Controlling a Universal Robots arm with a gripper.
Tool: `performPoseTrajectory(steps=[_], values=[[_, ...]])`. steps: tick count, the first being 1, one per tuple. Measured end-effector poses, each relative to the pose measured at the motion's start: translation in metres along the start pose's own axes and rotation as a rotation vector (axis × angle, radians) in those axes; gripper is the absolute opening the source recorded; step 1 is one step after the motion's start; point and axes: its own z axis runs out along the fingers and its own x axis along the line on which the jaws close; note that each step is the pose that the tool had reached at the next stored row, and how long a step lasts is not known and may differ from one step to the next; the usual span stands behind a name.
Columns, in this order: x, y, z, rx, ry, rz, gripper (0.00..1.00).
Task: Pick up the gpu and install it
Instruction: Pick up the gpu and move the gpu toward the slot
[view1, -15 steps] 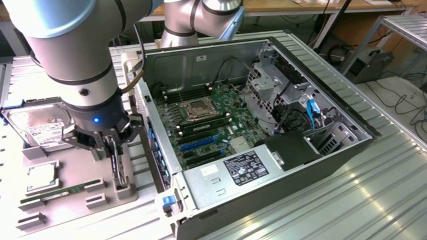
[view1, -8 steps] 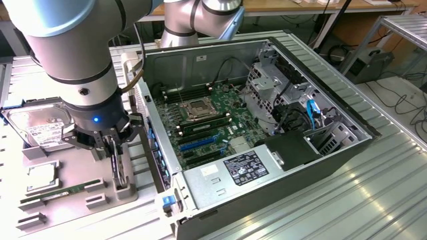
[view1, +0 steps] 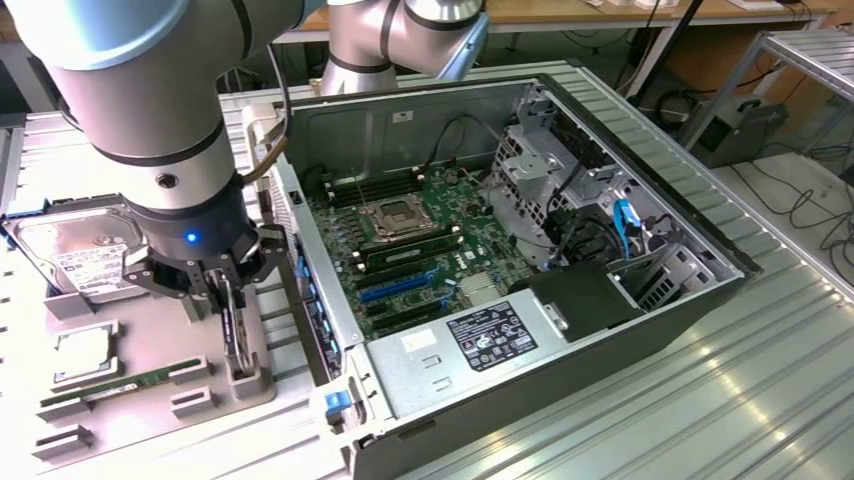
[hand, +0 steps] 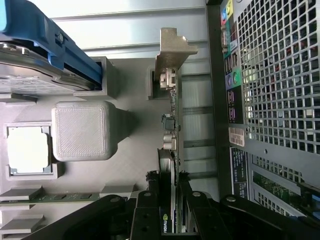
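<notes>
1. A Universal Robots arm (view1: 134, 90) stands over a gray parts tray (view1: 147, 325) beside an open computer case (view1: 601, 350). Its gripper (view1: 218, 292) covers the top and far end of the gpu (view1: 238, 335) in the exterior view.
2. In the wrist view the gripper body cuts off the card's near end. The hard drive (hand: 25, 70) in its blue carrier runs off the frame edge. Whether the card's lower edge sits fully down in its slot is hard to make out.
3. The tray holds each part in its own recess. The hard drive is at the far end, a processor (view1: 83, 355) is in a square pocket, and a green RAM stick (view1: 114, 388) stands on its long edge in a slot. The gpu stands on edge at the side nearest the case.
4. The case holds a motherboard (view1: 414, 265) with its processor socket uncovered. A labelled power supply (view1: 494, 335) sits at the near end.
5. The black fingers (hand: 150, 205) press against both faces of the gpu, clamped on it.
6. The card's long axis lies level, parallel to the case's perforated rear panel (hand: 280, 90) just beside it. Its silver bracket (hand: 172, 47) points toward the hard-drive end of the tray. The opposite end meets a gray post at the tray's near side.
</notes>
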Motion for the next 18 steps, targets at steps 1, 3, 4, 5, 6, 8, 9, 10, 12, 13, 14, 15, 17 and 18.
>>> performPoseTrajectory(steps=[1,3,4,5,6,8,9,10,12,13,14,15,17,18], values=[[0.0,0.0,-0.0004,0.0001,0.0001,0.0,0.26],[0.0,0.0,-0.0011,0.0,0.0,0.0,0.26],[0.0,0.0001,-0.0014,0.0,0.0,0.0,0.26],[0.0,0.0001,-0.0016,0.0,0.0,0.0,0.26],[0.0,0.0001,-0.0018,0.0,0.0,0.0,0.26],[-0.0001,0.0001,-0.0022,0.0001,0.0,0.0,0.26],[-0.0001,0.0001,-0.0023,0.0,0.0,0.0,0.26],[-0.0001,0.0001,-0.0024,0.0001,0.0,0.0,0.26],[-0.0001,0.0001,-0.0028,0.0001,0.0,0.0,0.26],[-0.0001,0.0001,-0.0031,0.0001,0.0,0.0,0.26],[-0.0001,0.0001,-0.0034,0.0001,0.0001,0.0,0.26],[-0.0001,0.0001,-0.0036,0.0001,0.0001,0.0,0.26],[-0.0001,0.0002,-0.004,0.0001,0.0001,0.0,0.26],[-0.0001,0.0002,-0.0043,0.0001,0.0001,0.0,0.26]])
